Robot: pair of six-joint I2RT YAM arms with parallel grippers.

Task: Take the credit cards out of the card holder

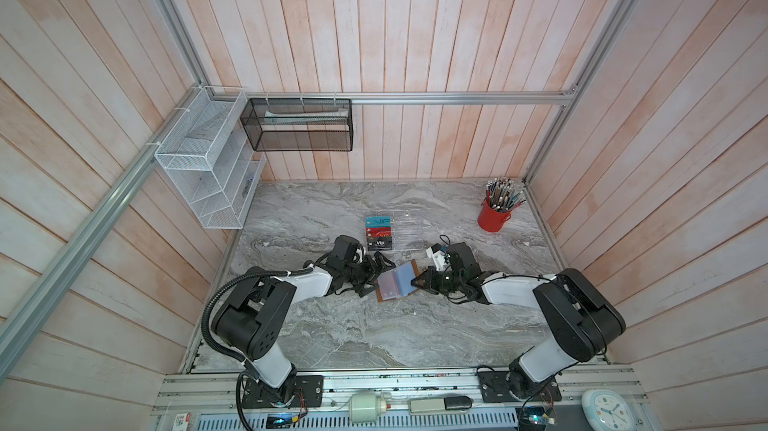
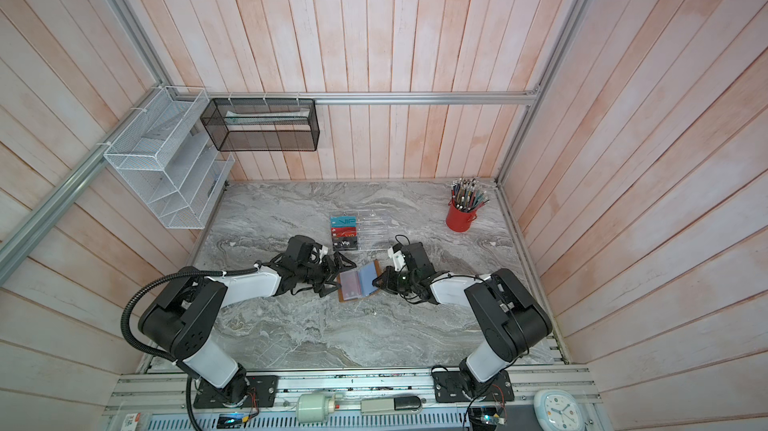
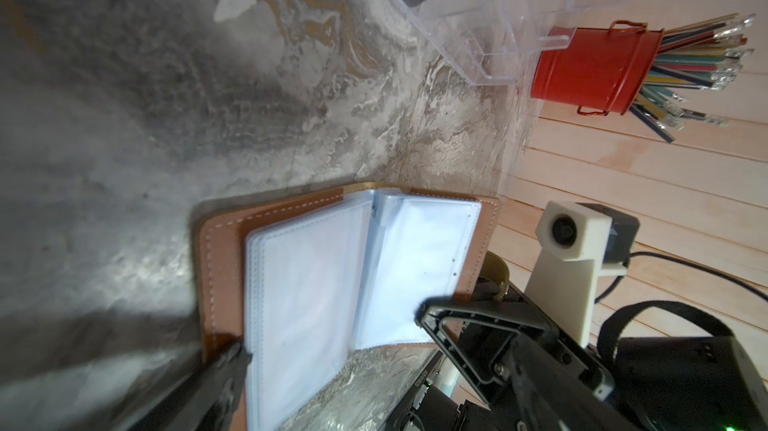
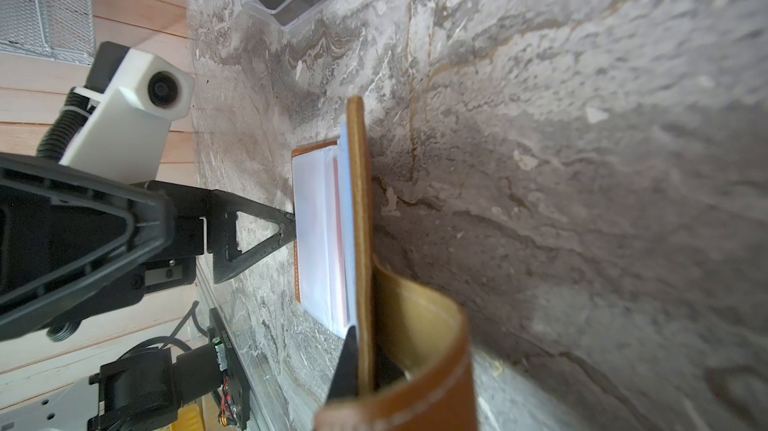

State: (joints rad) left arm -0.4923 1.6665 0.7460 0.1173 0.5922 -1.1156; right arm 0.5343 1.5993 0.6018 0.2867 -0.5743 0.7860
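The right jaws are shut tight on the right cover of the wallet [image 1: 397, 283], near its strap [image 4: 419, 325]. They hold that cover tipped up off the bench [image 1: 374, 337]. The left jaws are spread wide at the wallet's left side. One left fingertip [image 3: 230, 366] touches the edge of the left cover, which lies flat.

The wallet sits open like a book in the middle of the bench, between the two arms. Its clear sleeves [image 3: 307, 275] face up. In the right wrist view a thin red edge [image 4: 340, 242] shows between the sleeves. I cannot tell if it is a card.

Just behind the wallet, farther back on the bench, stands a clear rack [image 1: 409, 233]. Three cards [image 1: 379, 233] sit in its left side: teal at the back, red in the middle, black in front. They do not touch the wallet. A red cup [image 1: 494, 215] full of pencils stands well apart in the back right corner.
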